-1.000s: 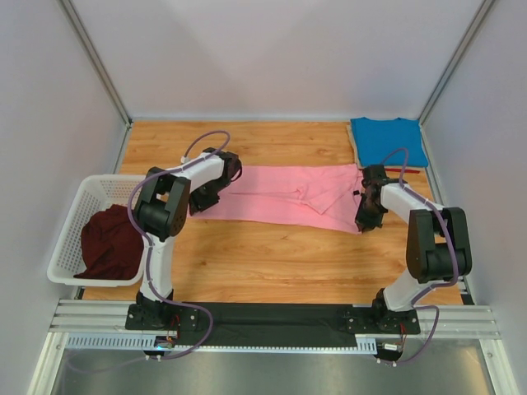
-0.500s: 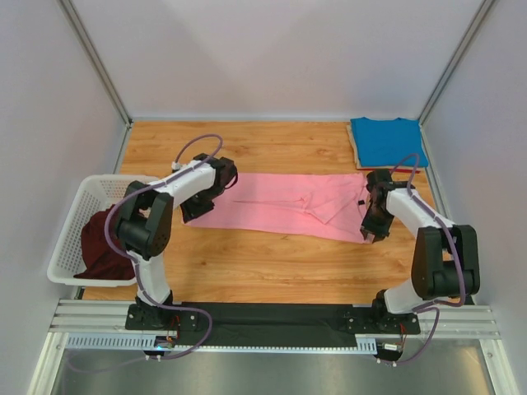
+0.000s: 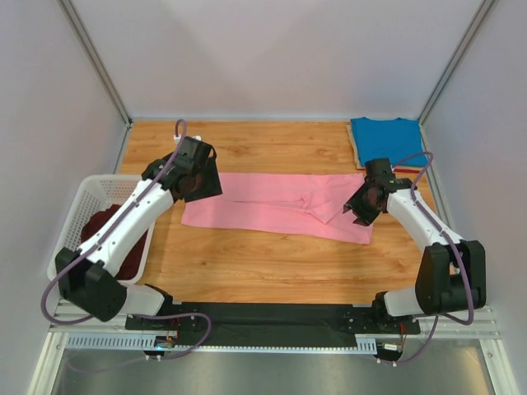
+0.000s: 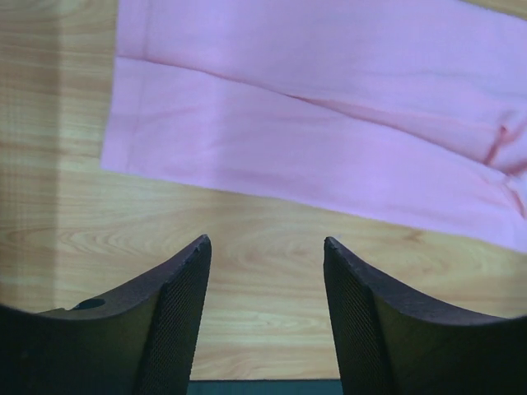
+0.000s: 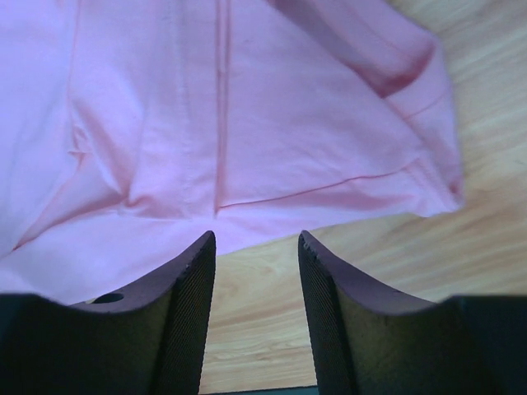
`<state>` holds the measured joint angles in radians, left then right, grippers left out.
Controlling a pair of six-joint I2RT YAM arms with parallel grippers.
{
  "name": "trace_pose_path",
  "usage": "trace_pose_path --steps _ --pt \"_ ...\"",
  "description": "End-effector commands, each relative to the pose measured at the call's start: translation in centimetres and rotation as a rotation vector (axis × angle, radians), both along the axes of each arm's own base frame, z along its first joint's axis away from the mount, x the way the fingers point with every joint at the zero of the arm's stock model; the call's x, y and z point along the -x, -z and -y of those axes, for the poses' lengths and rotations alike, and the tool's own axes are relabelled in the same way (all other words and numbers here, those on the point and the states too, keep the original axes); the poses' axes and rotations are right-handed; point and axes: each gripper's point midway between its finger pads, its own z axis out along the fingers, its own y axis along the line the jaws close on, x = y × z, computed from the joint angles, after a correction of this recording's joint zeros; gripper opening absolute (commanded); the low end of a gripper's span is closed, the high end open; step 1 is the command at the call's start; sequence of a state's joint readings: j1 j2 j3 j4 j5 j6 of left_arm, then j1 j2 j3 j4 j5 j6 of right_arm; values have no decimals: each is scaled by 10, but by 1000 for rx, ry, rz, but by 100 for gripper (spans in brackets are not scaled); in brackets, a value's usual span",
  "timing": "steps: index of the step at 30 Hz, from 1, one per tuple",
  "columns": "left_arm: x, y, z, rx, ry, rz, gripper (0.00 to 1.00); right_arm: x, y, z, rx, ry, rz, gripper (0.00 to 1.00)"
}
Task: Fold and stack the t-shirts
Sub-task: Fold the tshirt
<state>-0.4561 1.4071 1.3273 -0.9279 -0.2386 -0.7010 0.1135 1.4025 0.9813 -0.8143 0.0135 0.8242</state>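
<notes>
Wooden table (image 3: 247, 263): you have the pink t-shirt (image 3: 272, 206) lying flat mid-table as a long folded strip. Left gripper (image 4: 263, 243) hangs over its left end, jaws apart, empty. Right gripper (image 5: 255, 239) sits over its right end, jaws apart, also empty. Blue t-shirt (image 3: 387, 141) lies folded at the far-right corner. Maroon t-shirt (image 3: 99, 224) is in the white basket (image 3: 82, 193) at left.

White lattice basket (image 3: 72, 237) (far left), wooden table (image 3: 247, 263)

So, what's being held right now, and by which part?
Nothing. Jaws on the left arm and right arm stand open and empty, clear of the pink t-shirt.
</notes>
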Motion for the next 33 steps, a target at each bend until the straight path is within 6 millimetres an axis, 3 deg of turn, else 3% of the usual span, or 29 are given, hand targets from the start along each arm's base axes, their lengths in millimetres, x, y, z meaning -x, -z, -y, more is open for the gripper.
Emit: trace_pose_path --steps 1,3,7,9,16,26,33 --pt "14 -16 24 94 261 83 65 -29 -12 -37 -186 84 128 47" --pt "22 -25 22 98 303 124 65 -29 -3 -47 -201 107 116 47" --pt "43 -18 28 123 429 124 65 -30 11 -56 -215 149 106 48" --pt "46 -21 31 138 475 176 65 -28 19 -58 -213 160 115 47" --pt "50 10 27 101 534 201 65 -35 34 -65 -205 166 98 47" --pt "46 10 20 79 526 198 64 -45 42 -67 -209 192 119 45" --pt "44 16 14 83 495 165 64 -56 35 -70 -215 183 144 18"
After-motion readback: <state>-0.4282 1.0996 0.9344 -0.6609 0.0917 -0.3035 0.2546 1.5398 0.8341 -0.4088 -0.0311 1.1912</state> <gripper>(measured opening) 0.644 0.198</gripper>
